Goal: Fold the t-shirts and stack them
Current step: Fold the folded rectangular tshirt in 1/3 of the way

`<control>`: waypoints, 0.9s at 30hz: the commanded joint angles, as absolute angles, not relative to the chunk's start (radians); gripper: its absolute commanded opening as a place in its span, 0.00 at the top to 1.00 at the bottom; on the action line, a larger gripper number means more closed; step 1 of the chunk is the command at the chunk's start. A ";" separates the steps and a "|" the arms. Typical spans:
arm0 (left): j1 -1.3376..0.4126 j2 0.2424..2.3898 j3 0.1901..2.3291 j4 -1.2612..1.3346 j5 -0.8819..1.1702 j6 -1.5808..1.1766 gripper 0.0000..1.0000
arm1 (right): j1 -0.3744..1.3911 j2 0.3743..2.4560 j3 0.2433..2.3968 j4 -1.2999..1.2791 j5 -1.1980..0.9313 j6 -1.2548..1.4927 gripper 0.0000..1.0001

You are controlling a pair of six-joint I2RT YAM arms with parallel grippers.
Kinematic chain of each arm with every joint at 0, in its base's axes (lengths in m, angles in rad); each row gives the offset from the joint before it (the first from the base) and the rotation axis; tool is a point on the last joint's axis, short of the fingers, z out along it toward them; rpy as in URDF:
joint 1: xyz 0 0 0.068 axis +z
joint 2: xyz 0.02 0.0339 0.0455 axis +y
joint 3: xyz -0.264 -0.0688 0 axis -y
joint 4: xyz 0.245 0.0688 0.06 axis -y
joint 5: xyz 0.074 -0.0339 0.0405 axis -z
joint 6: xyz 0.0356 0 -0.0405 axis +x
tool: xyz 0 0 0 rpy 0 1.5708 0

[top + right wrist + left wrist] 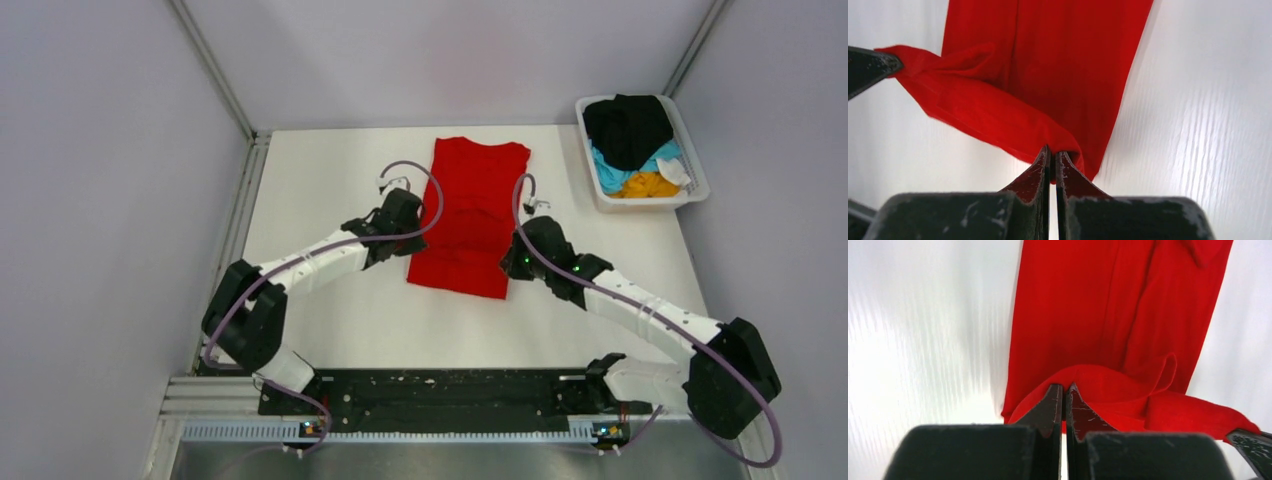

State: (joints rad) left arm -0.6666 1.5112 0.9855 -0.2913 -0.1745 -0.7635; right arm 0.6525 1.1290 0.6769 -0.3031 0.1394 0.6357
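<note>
red t-shirt (470,200), edge pinched in both jaws

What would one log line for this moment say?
stage: folding red t-shirt | left end effector: shut on near edge | right end effector: shut on near edge | basket: other shirts inside

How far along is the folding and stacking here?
Done: the red t-shirt lies with its sides and sleeves folded in. In hand: the left gripper and right gripper are each shut on a near corner, that end raised. Left: finish this fold, then the black shirt, light blue shirt and orange shirt in the basket; no stack yet.
</note>
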 commanded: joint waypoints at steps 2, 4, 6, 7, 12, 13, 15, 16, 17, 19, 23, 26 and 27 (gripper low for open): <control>-0.626 1.653 1.193 -0.256 -0.164 -0.616 1.00 | 0.533 1.226 0.764 -0.121 0.120 0.558 1.00; -0.612 1.710 1.261 -0.270 -0.140 -0.591 1.00 | 0.505 1.269 0.798 -0.110 0.125 0.549 1.00; -0.597 1.755 1.324 -0.296 -0.160 -0.579 1.00 | 0.482 1.312 0.825 -0.093 0.124 0.537 1.00; -0.588 1.772 1.346 -0.299 -0.160 -0.573 1.00 | 0.468 1.332 0.838 -0.087 0.124 0.534 1.00; -0.540 1.860 1.436 -0.288 -0.099 -0.538 1.00 | 0.408 1.428 0.889 -0.049 0.089 0.522 1.00; -0.533 1.880 1.457 -0.294 -0.088 -0.532 1.00 | 0.401 1.444 0.896 -0.044 0.090 0.518 1.00; -0.522 1.920 1.493 -0.298 -0.065 -0.515 1.00 | 0.382 1.477 0.908 -0.032 0.103 0.514 1.00; -0.519 1.939 1.509 -0.293 -0.056 -0.507 1.00 | 0.376 1.490 0.907 -0.010 0.104 0.517 1.00; -0.516 1.958 1.523 -0.285 -0.052 -0.500 1.00 | 0.370 1.504 0.905 0.031 0.097 0.518 1.00; -0.507 1.997 1.559 -0.279 -0.042 -0.493 1.00 | 0.358 1.546 0.917 0.067 0.075 0.518 1.00; -0.481 2.083 1.651 -0.317 -0.042 -0.492 0.93 | 0.337 1.649 0.982 0.075 0.060 0.514 0.99; -0.462 2.108 1.710 -0.343 -0.038 -0.482 0.59 | 0.314 1.715 1.049 0.051 0.063 0.509 0.80; -0.453 2.106 1.721 -0.346 -0.043 -0.482 0.43 | 0.306 1.725 1.072 0.045 0.066 0.507 0.65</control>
